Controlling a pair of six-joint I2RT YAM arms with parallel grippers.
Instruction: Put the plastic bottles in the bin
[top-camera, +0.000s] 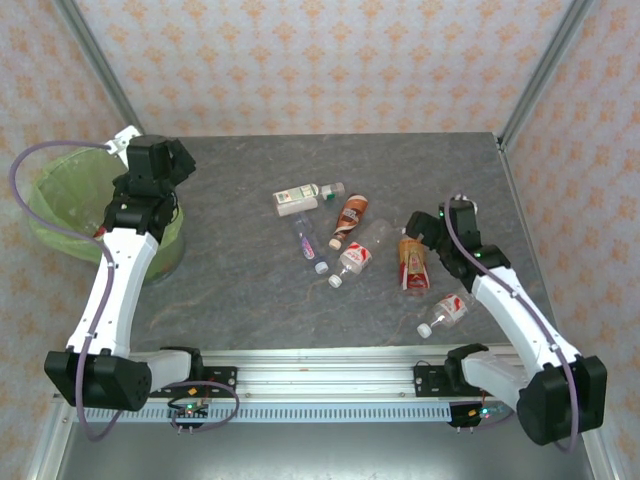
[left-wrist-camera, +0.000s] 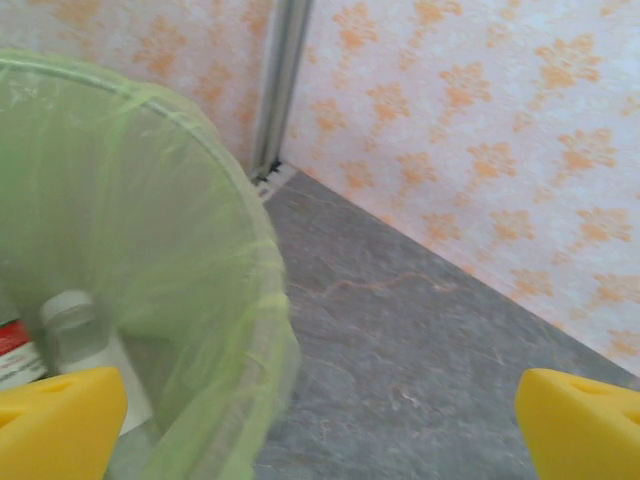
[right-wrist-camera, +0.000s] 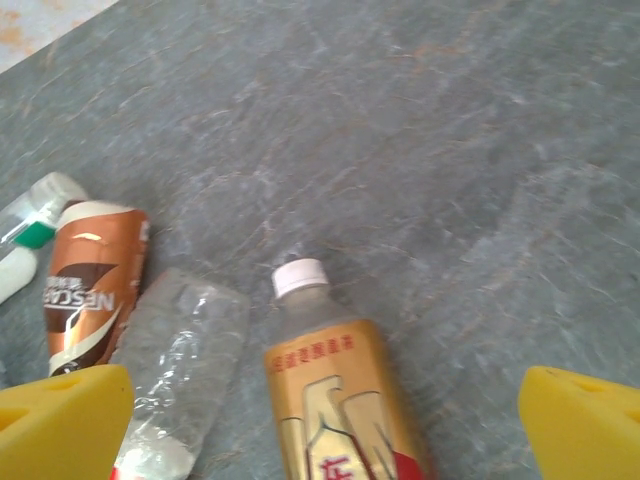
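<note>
- The table (top-camera: 230, 290) has a grey, stone-veined top. Pale wallpaper with orange floral motifs closes it in behind and on both sides, and metal frame posts (top-camera: 95, 65) stand in the far corners.
- The bin (top-camera: 45, 225), lined with a lime-green bag, stands at the table's far left. Through the bag, the left wrist view shows a clear bottle (left-wrist-camera: 75, 330) inside it, with a red-labelled bottle (left-wrist-camera: 12, 352) just beside that one.
- The left gripper (left-wrist-camera: 320, 440) hangs over the bin's right rim. Its yellow fingers (left-wrist-camera: 60, 420) are spread wide with nothing between them. Below it lie the bag's edge and bare table.
- Six bottles lie on their sides in the middle and right of the table:
  - a white-green bottle (top-camera: 300, 200) farthest back;
  - a brown Nescafe bottle (top-camera: 350, 215) next to it;
  - a small purple bottle (top-camera: 307, 240);
  - a crumpled clear bottle (top-camera: 355, 257);
  - an orange-labelled bottle (top-camera: 412, 262);
  - a red-labelled bottle near the right arm (top-camera: 445, 315), nearest the front edge.
- The right gripper (right-wrist-camera: 320, 425) is poised over the orange-labelled bottle, whose white cap (right-wrist-camera: 300, 278) points away from it. The crumpled clear bottle lies just to the left.
- The right gripper's fingers stand wide apart on either side of that bottle. No contact is visible, and it holds nothing.
</note>
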